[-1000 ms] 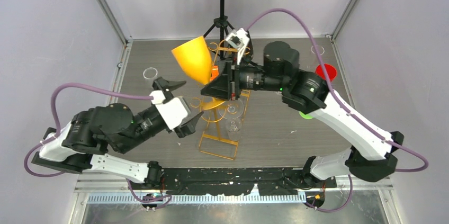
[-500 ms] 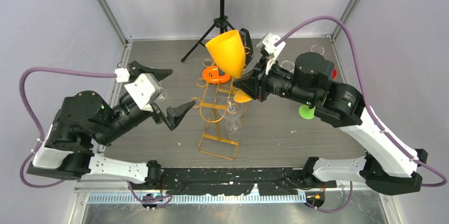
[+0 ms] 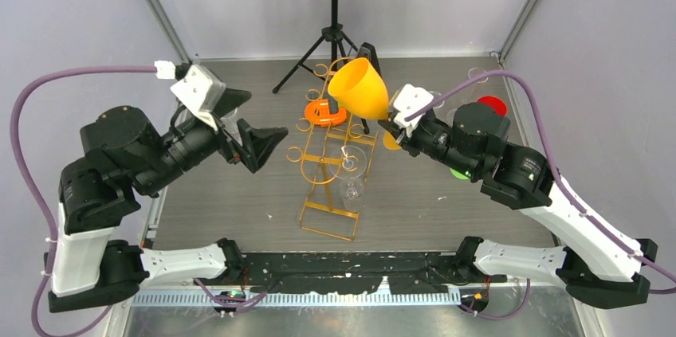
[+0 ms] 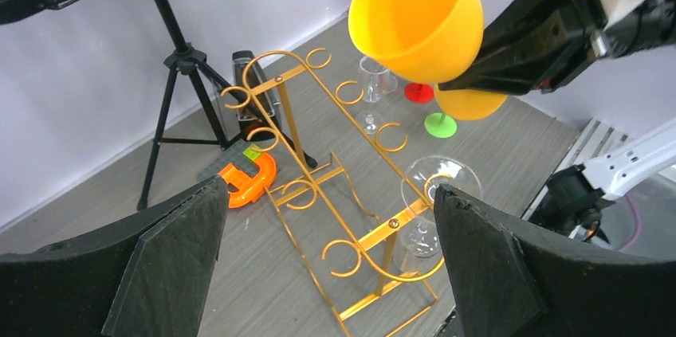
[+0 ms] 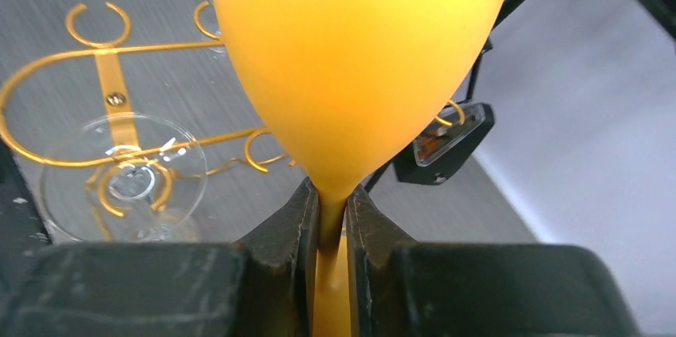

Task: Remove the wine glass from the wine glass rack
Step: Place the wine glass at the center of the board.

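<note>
1. Since the earlier frame, the right tool (image 3: 389, 124) has carried the orange wine glass (image 3: 360, 88) rightwards, away from the wine glass rack (image 4: 388, 228), and the left arm has drawn back to the left.
2. Right tool is clamped narrowly on the glass's stem; the bowl is tilted in the air beside the rack's far end, clear of its hooks.
3. Left tool (image 3: 249, 122) stands wide and holds nothing, left of the rack.
4. A clear glass (image 4: 441, 182) hangs in the rack, which stands on the table (image 3: 446, 209).

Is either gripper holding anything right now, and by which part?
The right gripper holds the orange wine glass by its stem, just under the bowl. The left gripper is open and empty.
</note>
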Action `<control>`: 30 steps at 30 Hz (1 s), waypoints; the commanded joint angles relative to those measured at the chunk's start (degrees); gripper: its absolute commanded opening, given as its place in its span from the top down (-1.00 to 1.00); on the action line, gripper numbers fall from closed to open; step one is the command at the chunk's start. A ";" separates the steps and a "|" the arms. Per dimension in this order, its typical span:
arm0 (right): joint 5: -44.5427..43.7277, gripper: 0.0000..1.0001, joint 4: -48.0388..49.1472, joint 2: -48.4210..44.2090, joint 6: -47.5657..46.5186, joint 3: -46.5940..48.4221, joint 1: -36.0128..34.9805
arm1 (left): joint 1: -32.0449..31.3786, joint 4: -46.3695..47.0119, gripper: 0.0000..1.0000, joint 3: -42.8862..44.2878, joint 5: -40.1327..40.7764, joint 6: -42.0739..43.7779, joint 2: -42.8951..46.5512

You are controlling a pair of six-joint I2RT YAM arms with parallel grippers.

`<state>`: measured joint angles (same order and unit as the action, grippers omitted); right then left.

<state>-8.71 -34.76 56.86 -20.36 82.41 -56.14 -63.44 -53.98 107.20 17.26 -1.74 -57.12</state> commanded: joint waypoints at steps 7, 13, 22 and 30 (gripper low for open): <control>2.82 0.89 10.33 -1.04 -20.26 -2.88 -2.03 | 21.37 -3.52 -0.97 3.72 -25.85 -14.00 -2.53; 0.97 0.89 10.85 0.90 -29.21 -2.42 -5.92 | 34.22 -1.73 -0.88 -0.30 -40.58 -21.64 -2.76; -2.90 0.89 11.47 4.73 -34.22 0.42 -9.70 | 43.25 6.56 -0.83 -9.04 -55.89 -31.13 -1.70; -4.83 0.89 14.09 6.65 -35.35 1.69 -12.43 | 44.70 7.75 -0.74 -11.52 -59.19 -31.85 -1.47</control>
<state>-11.53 -26.26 63.70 -54.26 81.06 -67.75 -19.44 -50.54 95.85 -37.26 -32.18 -59.59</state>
